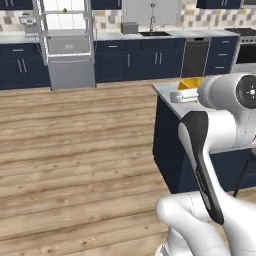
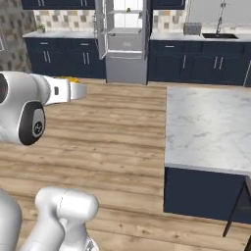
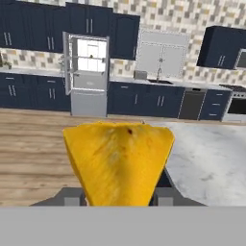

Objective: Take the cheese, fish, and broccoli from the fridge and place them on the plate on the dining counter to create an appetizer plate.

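The cheese (image 3: 117,161) sits between the jaws, which are clamped on its lower sides, so the gripper (image 3: 120,194) holds it up in the air. It is a yellow-orange wedge with a mottled face and a small dark red spot near its top edge; in the hand view its broad edge is at the top and it narrows toward the jaws. From the right base view only a thin yellow edge of it (image 2: 68,78) shows above the gripper (image 2: 78,90), over the wooden floor (image 2: 112,127).

Just beyond the jaws and to their right lies the dining counter (image 3: 211,163), a white grey-veined marble surface on a dark navy base. In the left base view the cheese (image 1: 190,83) shows above the edge of that surface, beside the white arm.

Far ahead of the jaws, across the floor, the fridge (image 3: 88,77) stands open against the back wall, its white interior lit, with a small yellow-green item (image 1: 65,10) on an upper shelf. Dark navy cabinets (image 3: 29,89) flank it, and a sink (image 3: 158,79) sits on the wall counter to its right.
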Robot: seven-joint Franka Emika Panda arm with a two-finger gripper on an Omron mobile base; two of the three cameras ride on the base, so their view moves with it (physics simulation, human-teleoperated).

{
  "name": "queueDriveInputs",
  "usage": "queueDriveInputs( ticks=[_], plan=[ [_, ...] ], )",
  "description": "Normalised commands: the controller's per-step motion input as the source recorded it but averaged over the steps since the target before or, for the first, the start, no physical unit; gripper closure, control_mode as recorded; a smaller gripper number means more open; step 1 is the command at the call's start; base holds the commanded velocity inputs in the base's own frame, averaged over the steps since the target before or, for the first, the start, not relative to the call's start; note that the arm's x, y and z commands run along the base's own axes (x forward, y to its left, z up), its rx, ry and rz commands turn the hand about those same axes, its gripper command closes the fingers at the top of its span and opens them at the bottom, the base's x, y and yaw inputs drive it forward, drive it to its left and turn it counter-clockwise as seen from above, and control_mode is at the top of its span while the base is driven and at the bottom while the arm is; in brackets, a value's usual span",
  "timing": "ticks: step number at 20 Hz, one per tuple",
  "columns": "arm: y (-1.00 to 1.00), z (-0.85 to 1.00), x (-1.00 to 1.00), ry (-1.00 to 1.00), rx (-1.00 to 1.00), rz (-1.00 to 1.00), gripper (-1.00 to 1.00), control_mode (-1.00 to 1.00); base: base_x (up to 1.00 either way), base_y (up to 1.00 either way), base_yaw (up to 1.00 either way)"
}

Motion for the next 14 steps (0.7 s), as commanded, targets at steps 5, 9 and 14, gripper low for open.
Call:
queueDriveInputs(
  ticks=[5,9,14],
  plan=[
    [0.0,0.0,0.0,0.0,0.0,0.0,1.0,1.0,-1.0,-0.96,0.0],
    [0.0,0.0,0.0,0.0,0.0,0.0,1.0,1.0,-0.83,-1.0,-0.03],
    [0.0,0.0,0.0,0.0,0.0,0.0,1.0,1.0,-0.11,-1.0,-0.01]
  ],
)
